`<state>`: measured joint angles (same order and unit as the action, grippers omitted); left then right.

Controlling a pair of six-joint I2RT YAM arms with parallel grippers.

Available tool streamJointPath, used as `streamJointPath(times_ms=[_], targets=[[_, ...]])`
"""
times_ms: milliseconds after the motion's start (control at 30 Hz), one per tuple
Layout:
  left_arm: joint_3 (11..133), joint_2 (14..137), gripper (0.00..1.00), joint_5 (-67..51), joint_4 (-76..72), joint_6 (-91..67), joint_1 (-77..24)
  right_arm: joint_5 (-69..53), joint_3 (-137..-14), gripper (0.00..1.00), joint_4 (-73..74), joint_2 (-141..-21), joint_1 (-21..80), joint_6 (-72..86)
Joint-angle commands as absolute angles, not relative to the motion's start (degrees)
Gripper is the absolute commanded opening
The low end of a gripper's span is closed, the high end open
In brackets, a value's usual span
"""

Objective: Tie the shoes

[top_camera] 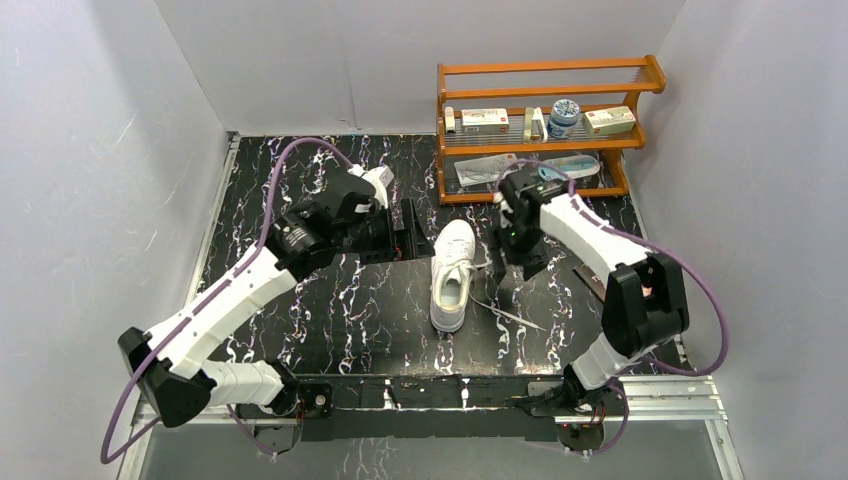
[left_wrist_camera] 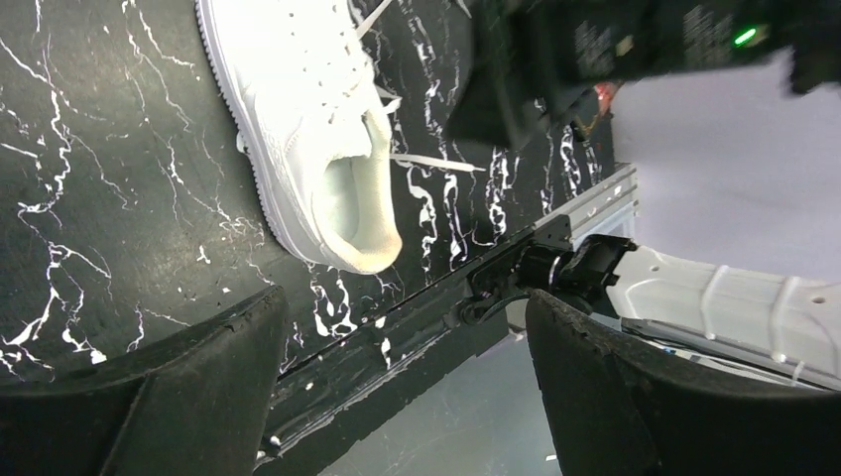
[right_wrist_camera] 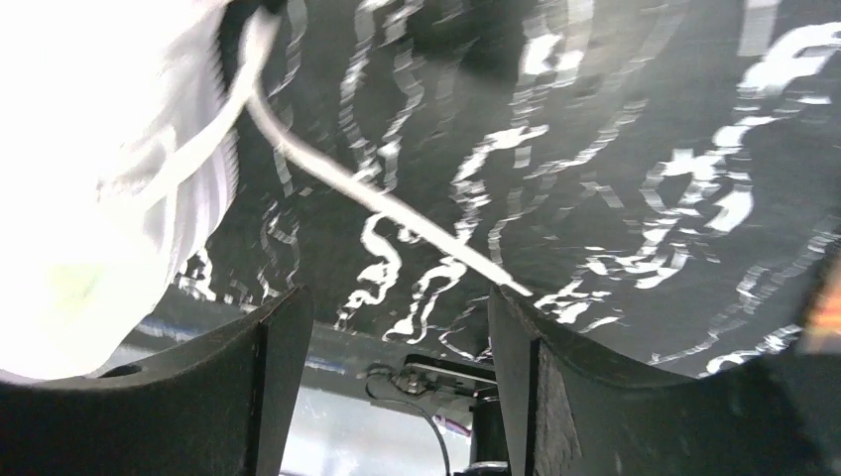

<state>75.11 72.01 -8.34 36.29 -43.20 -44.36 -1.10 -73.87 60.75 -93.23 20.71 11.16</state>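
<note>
Sneaker (top_camera: 452, 275): one, white; laces (right_wrist_camera: 377, 198) untied. Left tool (left_wrist_camera: 402, 307), right tool (right_wrist_camera: 397, 307): two, both released, gripping nothing.

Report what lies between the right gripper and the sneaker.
A loose white lace, running from the sneaker toward the right gripper; the right wrist view shows it.

Wht/blk arms (top_camera: 225, 300), purple cables (top_camera: 724, 335)

My table (top_camera: 330, 310) is glossy black stone-look, veined white. At its centre, the sneaker (top_camera: 452, 280) looks like smooth white leather with a perforated toe and flat cloth laces (left_wrist_camera: 436, 162). The pads (left_wrist_camera: 188, 397) of my left gripper (left_wrist_camera: 405, 307) are rough, matt black. At one o'clock, the rack (top_camera: 550, 70) is varnished wood.
</note>
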Motion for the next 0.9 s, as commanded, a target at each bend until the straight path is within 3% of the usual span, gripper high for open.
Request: streamJointPath(times_ms=[0, 233, 567, 867], targets=[[76.79, 67.36, 0.86, -8.29, 35.38, -40.92, -44.03, -7.19, -65.75, 0.71, 55.67, -91.44, 25.14, 10.54], [76.78, 64.78, 0.86, -5.28, 35.10, -39.64, -44.04, -7.25, -58.64, 0.72, 44.59, -90.23, 27.75, 11.98], [78.99, 63.64, 0.88, -0.79, 36.28, -37.88, -44.08, -3.21, -56.55, 0.74, 42.16, -95.79, 30.82, 14.25], [80.47, 63.00, 0.88, 3.80, 37.58, -38.32, -44.04, 4.10, -50.13, 0.60, 42.19, -92.64, 31.90, 19.38]])
